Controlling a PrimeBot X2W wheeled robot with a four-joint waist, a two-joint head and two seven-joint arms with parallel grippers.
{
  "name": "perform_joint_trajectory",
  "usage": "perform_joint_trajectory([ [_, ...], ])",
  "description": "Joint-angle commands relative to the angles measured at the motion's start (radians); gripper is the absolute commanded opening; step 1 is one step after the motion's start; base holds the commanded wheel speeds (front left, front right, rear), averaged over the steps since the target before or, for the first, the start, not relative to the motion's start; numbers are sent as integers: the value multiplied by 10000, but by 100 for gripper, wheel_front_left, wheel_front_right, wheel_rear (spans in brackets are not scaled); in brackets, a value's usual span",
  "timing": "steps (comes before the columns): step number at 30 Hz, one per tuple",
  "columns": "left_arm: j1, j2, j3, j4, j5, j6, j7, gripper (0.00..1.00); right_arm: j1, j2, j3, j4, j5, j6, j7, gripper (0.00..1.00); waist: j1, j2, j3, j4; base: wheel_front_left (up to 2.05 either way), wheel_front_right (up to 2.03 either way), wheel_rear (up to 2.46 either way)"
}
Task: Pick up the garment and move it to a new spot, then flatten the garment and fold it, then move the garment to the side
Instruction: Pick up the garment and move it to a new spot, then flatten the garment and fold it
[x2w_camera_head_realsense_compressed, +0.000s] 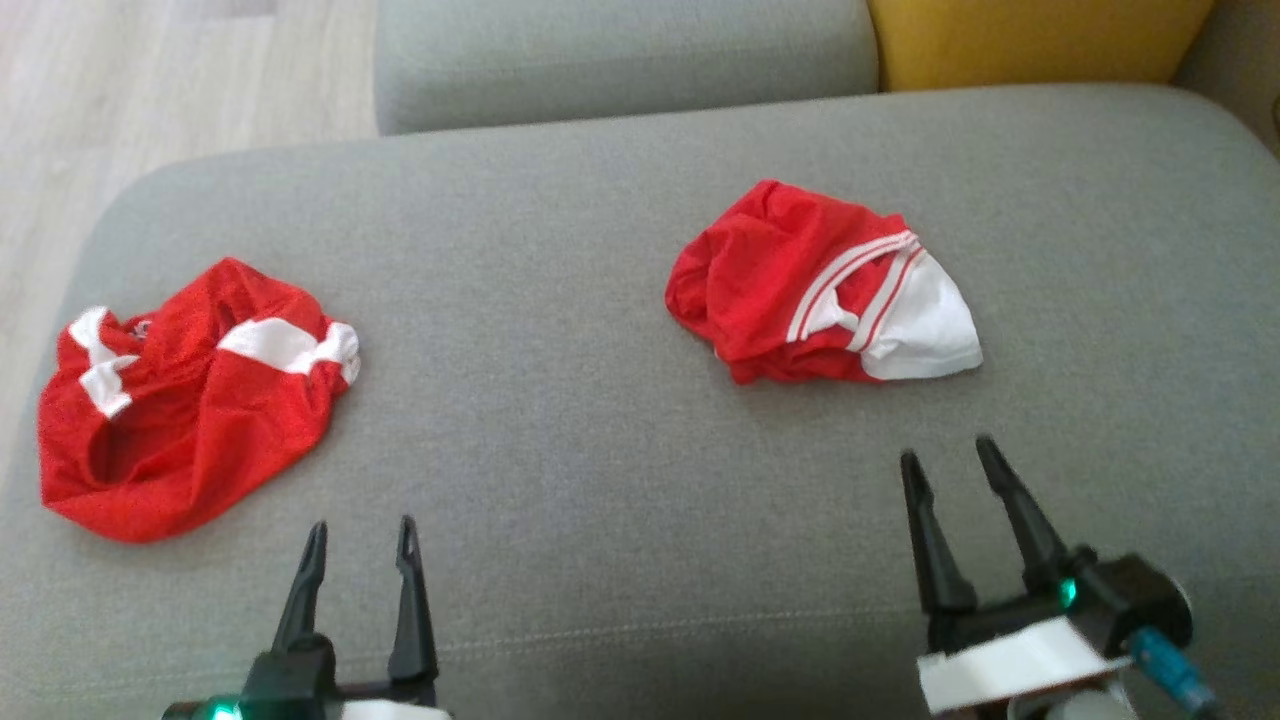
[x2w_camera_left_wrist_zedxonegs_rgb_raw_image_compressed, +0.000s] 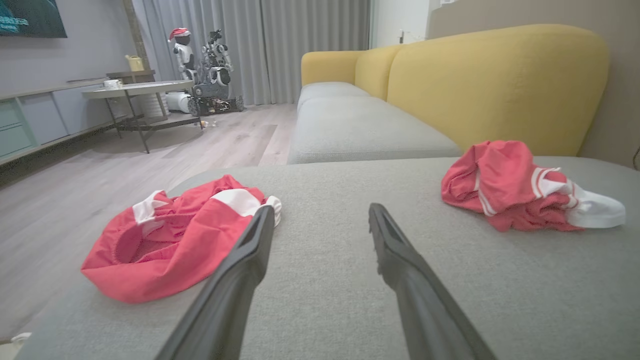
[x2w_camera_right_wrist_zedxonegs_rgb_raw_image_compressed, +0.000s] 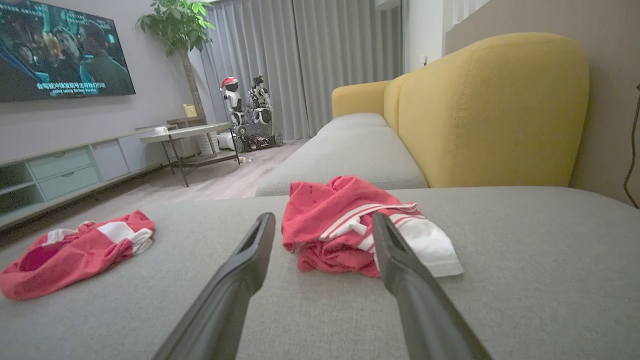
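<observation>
Grey woven fabric covers the broad sofa seat cushion (x2w_camera_head_realsense_compressed: 600, 480) on which everything lies, smooth apart from a faint seam running across near its front edge. A crumpled red mesh garment with white bands (x2w_camera_head_realsense_compressed: 190, 400) sits close to the cushion's left edge, its opening gaping upward. A bunched red garment with white stripes and a white panel (x2w_camera_head_realsense_compressed: 820, 290) lies well apart from it, toward the right and farther back. The left hand (x2w_camera_head_realsense_compressed: 362, 525) is held over bare cushion just beside the mesh garment, its two dark fingers spread wide with nothing between them. The right hand (x2w_camera_head_realsense_compressed: 946, 451) is likewise fully spread and empty, its fingers pointing at the striped garment, near it but not touching. Beyond the cushion a second grey seat cushion (x2w_camera_head_realsense_compressed: 620, 50) continues the sofa, backed by a rounded mustard-yellow backrest (x2w_camera_right_wrist_zedxonegs_rgb_raw_image_compressed: 490, 110). Pale wood-plank flooring (x2w_camera_left_wrist_zedxonegs_rgb_raw_image_compressed: 100, 190) stretches away on the left toward long grey curtains (x2w_camera_left_wrist_zedxonegs_rgb_raw_image_compressed: 280, 45). Along the left wall are a low media cabinet with pale green drawers (x2w_camera_right_wrist_zedxonegs_rgb_raw_image_compressed: 60, 170), a wall-mounted television (x2w_camera_right_wrist_zedxonegs_rgb_raw_image_compressed: 55, 50) showing a picture with a caption, and a leafy potted tree (x2w_camera_right_wrist_zedxonegs_rgb_raw_image_compressed: 175, 25). A grey-topped bench on thin dark legs (x2w_camera_left_wrist_zedxonegs_rgb_raw_image_compressed: 135, 89) stands on the floor, and near the curtains is a white robot figure in a red Santa hat (x2w_camera_left_wrist_zedxonegs_rgb_raw_image_compressed: 182, 50).
</observation>
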Motion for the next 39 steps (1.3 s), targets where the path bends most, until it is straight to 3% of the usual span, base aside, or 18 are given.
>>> perform_joint_trajectory([
  [1,-391,-61,408,-251,99,-11,-50,100,-38,10,180,-225,-133,63,-46,100,1,-1,-121,122,0,0,0],
  [29,-622,61,123,299,732,-442,-51,100,-60,11,328,-134,61,63,-46,100,1,-1,-62,58,0,0,0],
  [39,-3069,122,-1287,1845,960,-1751,-51,100,-624,11,591,-232,44,63,-46,100,1,-1,1080,-531,0,0,0],
])
